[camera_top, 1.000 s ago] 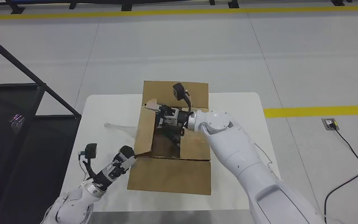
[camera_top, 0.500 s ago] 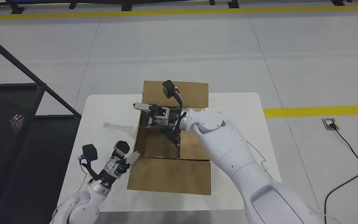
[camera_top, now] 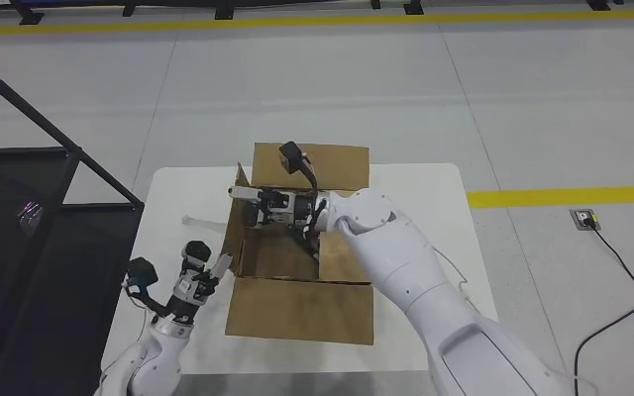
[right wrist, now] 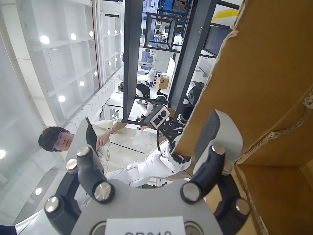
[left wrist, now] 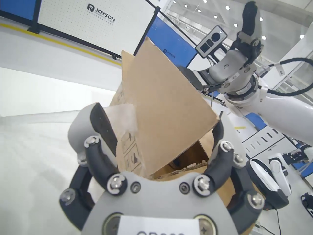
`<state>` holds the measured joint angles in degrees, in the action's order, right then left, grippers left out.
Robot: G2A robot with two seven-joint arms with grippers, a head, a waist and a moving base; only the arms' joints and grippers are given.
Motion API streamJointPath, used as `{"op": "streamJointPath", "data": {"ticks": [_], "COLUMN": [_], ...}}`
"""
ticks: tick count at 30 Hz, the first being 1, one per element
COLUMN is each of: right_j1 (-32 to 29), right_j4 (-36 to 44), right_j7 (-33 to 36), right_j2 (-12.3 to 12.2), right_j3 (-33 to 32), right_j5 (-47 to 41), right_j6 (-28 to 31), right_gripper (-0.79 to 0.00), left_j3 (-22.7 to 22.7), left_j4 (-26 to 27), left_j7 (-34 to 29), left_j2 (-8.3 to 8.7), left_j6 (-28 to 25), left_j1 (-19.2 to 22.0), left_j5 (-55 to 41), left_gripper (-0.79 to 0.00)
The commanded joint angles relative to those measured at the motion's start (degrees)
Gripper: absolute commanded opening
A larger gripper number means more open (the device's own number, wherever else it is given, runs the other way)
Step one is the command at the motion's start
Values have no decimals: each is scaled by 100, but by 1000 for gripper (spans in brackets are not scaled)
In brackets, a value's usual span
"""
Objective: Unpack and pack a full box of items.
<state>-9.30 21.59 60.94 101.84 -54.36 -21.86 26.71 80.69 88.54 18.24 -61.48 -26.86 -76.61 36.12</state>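
Note:
An open cardboard box (camera_top: 297,309) stands mid-table with its flaps spread. Its left flap (camera_top: 238,236) stands up, seen close in the left wrist view (left wrist: 166,103) and in the right wrist view (right wrist: 259,69). My right gripper (camera_top: 241,191) is open at the flap's far end, with one finger (right wrist: 207,133) against the flap's inner face. My left gripper (camera_top: 216,264) is open at the flap's near corner, and the cardboard corner lies between its fingers (left wrist: 102,125) without being clamped. Dark items (camera_top: 297,233) lie inside the box, mostly hidden by the right arm.
The white table (camera_top: 426,208) has bare room to the right and left of the box. A thin pale strip (camera_top: 203,218) lies on the table left of the box. A black metal frame (camera_top: 50,188) stands beside the table's left side.
My right gripper has swung left from inside the box, carrying the left flap outward and upright. My left gripper has drawn back leftward to the flap's near corner.

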Motion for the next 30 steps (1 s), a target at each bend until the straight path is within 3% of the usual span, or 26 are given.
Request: {"op": "streamJointPath", "data": {"ticks": [1,7,12,21,30], "right_j1": [13,43,39,-48,-70], "right_j4": [-21,-118,-143,15,48], "right_j7": [17,35,66,130,135], "right_j2": [1,-39,-101,-206,-221], "right_j3": [-9,-111,-223,-401,-417], "right_j5": [11,-16,-48,-100,-88], "right_j6": [34,163,274,437,426], "right_gripper": [0,0,0,0,0], "left_j3": [75,352,500,270,160], "left_j4": [-29,-164,-310,-659,-938], "left_j7": [28,67,-84,-585,-687], "left_j2": [-5,-15,-35,-116,-187], "left_j6": [48,334,932,1836,2030], "left_j1": [-15,-125,-142,141,377], "left_j5": [-23,-55,1,385,512], "left_gripper": [0,0,0,0,0]}}
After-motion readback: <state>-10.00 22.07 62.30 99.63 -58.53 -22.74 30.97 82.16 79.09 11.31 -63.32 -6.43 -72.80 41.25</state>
